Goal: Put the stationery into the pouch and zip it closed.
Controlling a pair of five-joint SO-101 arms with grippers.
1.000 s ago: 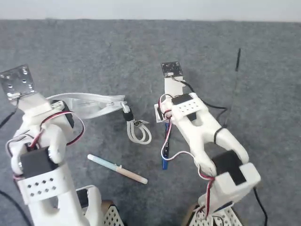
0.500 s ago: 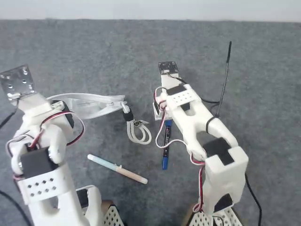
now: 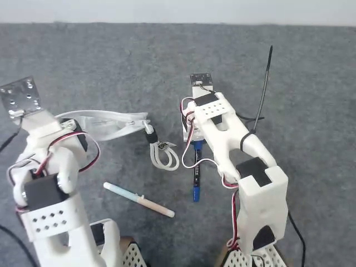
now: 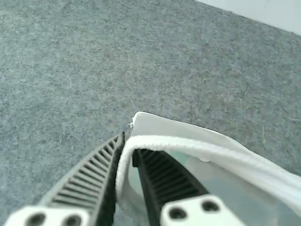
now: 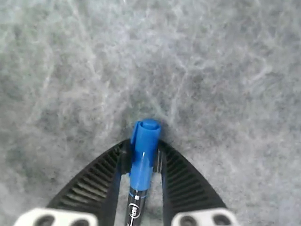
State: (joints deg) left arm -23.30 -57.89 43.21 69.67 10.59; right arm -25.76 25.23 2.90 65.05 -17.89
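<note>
A white pouch [image 3: 108,124] lies on the grey carpet at the left, its zip pull and cord loop [image 3: 165,156] trailing to the right. My left gripper [image 4: 128,141] is shut on the pouch's rim [image 4: 188,143], which passes between its black fingers. A blue and black pen [image 3: 196,175] lies in the middle. My right gripper [image 3: 193,143] is down at the pen's far end. In the right wrist view the right gripper [image 5: 143,147] is shut on the pen's blue cap [image 5: 145,131]. A pastel pen [image 3: 139,200] lies nearer the front.
A black cable [image 3: 263,92] rises beside the right arm. A metal bracket [image 3: 21,97] sits at the left edge. The carpet stretches bare behind the pouch and to the right of the right arm.
The right arm has drawn in and swung slightly left, with its gripper settled over the blue pen's far end. The black cable stands more upright. The left arm and pouch have not moved.
</note>
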